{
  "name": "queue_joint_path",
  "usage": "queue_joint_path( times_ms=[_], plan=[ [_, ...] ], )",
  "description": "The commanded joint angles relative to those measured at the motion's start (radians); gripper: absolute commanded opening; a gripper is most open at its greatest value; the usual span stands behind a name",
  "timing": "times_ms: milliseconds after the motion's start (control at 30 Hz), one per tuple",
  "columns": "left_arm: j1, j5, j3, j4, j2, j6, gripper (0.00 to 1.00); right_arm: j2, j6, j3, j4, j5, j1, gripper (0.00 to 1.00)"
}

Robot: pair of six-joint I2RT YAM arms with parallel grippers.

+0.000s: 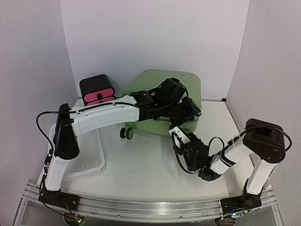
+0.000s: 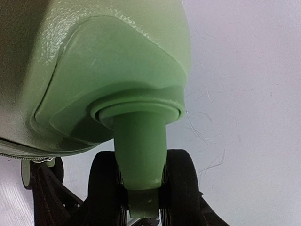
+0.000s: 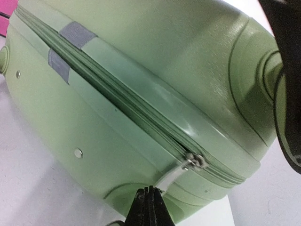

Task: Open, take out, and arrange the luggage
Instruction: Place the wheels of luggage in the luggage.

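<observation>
Both fingers [image 3: 141, 210] of the right gripper [image 3: 148, 193] are pressing together at the luggage [image 1: 162, 82] zipper pull [image 3: 176, 175]. Left gripper [image 1: 188, 112] is straddling a wheel [image 2: 181, 183], grip unclear; drawer box [image 1: 97, 89] and basket [image 1: 89, 155] are sitting leftward.

Bright, even light; soft shadows on the desk [image 1: 141, 165]. Left wrist close-up slightly soft; mild sheen on luggage [image 3: 150, 84] shell.

no readable text, label, brand or number anywhere (luggage [image 3: 141, 52] shell plain, grey tape [image 3: 77, 34] blank).
</observation>
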Motion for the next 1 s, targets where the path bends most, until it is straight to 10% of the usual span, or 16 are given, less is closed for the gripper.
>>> queue_joint_path(
  times_ms=[0, 233, 367, 567, 967],
  plan=[
    [-0.027, -0.040, 0.084, 0.512, -0.269, 0.129, 0.00, -0.156, 0.018, -0.113, 0.693, -0.007, -0.019, 0.00],
    [-0.027, -0.035, 0.080, 0.520, -0.281, 0.139, 0.00, -0.270, 0.175, -0.261, 0.689, -0.091, -0.058, 0.00],
    [-0.027, -0.026, 0.096, 0.523, -0.270, 0.127, 0.00, -0.300, 0.324, -0.307, 0.687, -0.187, -0.064, 0.36],
    [-0.036, -0.020, 0.166, 0.523, -0.226, 0.121, 0.00, -0.288, 0.458, -0.300, 0.687, -0.293, -0.078, 0.53],
    [-0.059, -0.036, -0.098, 0.541, -0.307, 0.078, 0.00, -0.502, 0.567, -0.440, 0.550, -0.179, -0.082, 0.55]
  ],
)
